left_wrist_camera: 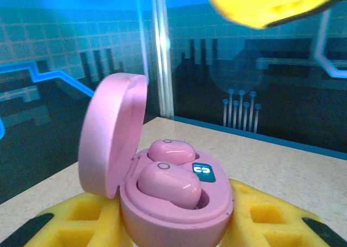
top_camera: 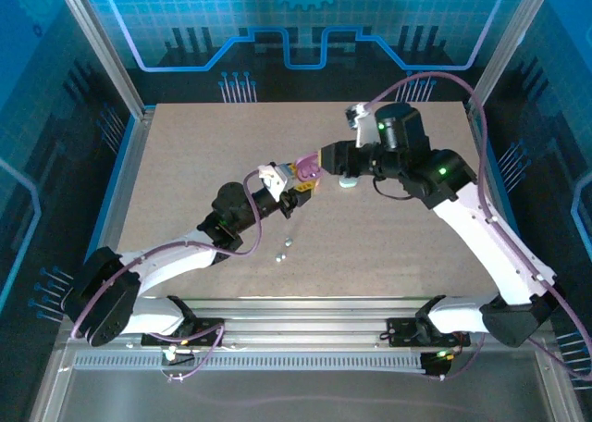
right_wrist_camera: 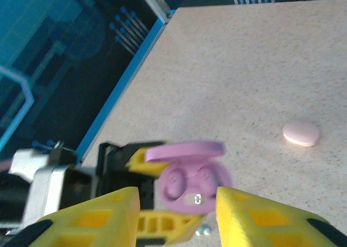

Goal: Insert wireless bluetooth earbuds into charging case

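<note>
Left fingers (left_wrist_camera: 81, 217) grip pink case (left_wrist_camera: 173, 217), right fingers (right_wrist_camera: 103, 217) parted over it; earbuds (top_camera: 289, 242) inside.

A speckled beige tabletop (top_camera: 388, 246) lies beneath the left gripper (top_camera: 302, 179) and the right gripper (top_camera: 320, 163), spreading out on all sides of them. Beyond both stands a blue backdrop panel printed with circuit lines (top_camera: 277, 43). A silver aluminium frame post (top_camera: 98, 43) rises at the table's far corner, well apart from either gripper. A thin blue strip (right_wrist_camera: 126, 83) edges the tabletop ahead of the right gripper.
</note>
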